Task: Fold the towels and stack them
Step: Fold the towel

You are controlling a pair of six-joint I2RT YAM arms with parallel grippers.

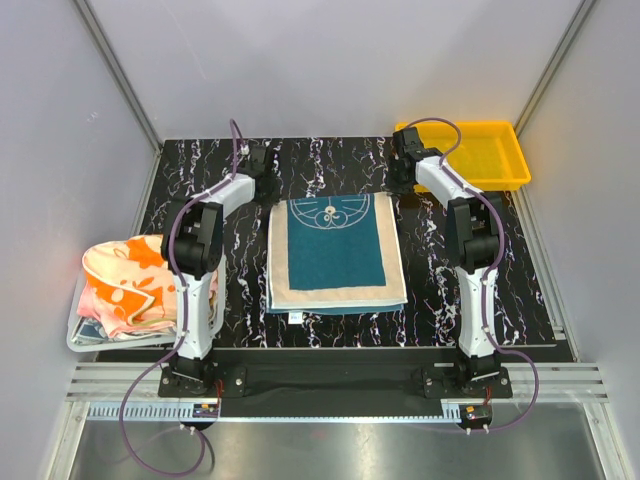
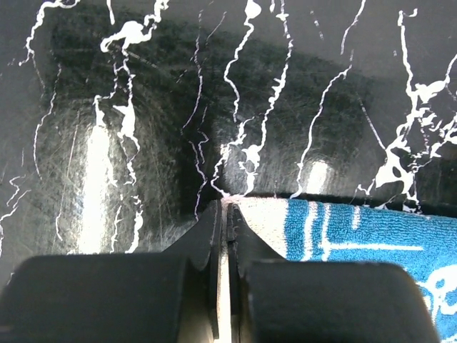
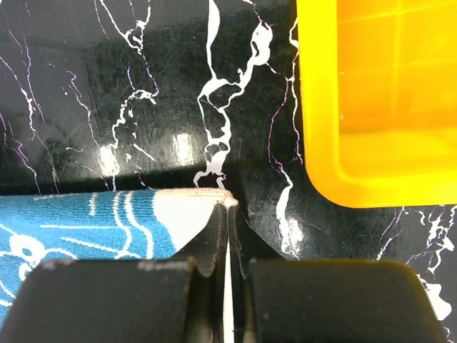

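Two-point hold on teal towel (image 1: 335,250).
Lies flat at centre of table (image 1: 450,300), atop other towels (image 1: 290,305) laid flat. Pinched at far left corner by left gripper (image 2: 227,207), jaws clamped on the cream border; pinched at far right corner by right gripper (image 3: 228,204), jaws likewise clamped on cloth. Orange-and-cream towel (image 1: 125,280) heaped in white basket (image 1: 75,338), near left. Yellow tray (image 1: 510,165) far right, apart from the towel.

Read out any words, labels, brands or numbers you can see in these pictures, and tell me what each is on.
No text can be read in any view.
White tag at the near edge by the teal towel: too small to read.
White print on the teal towel: line drawing only, no letters visible.
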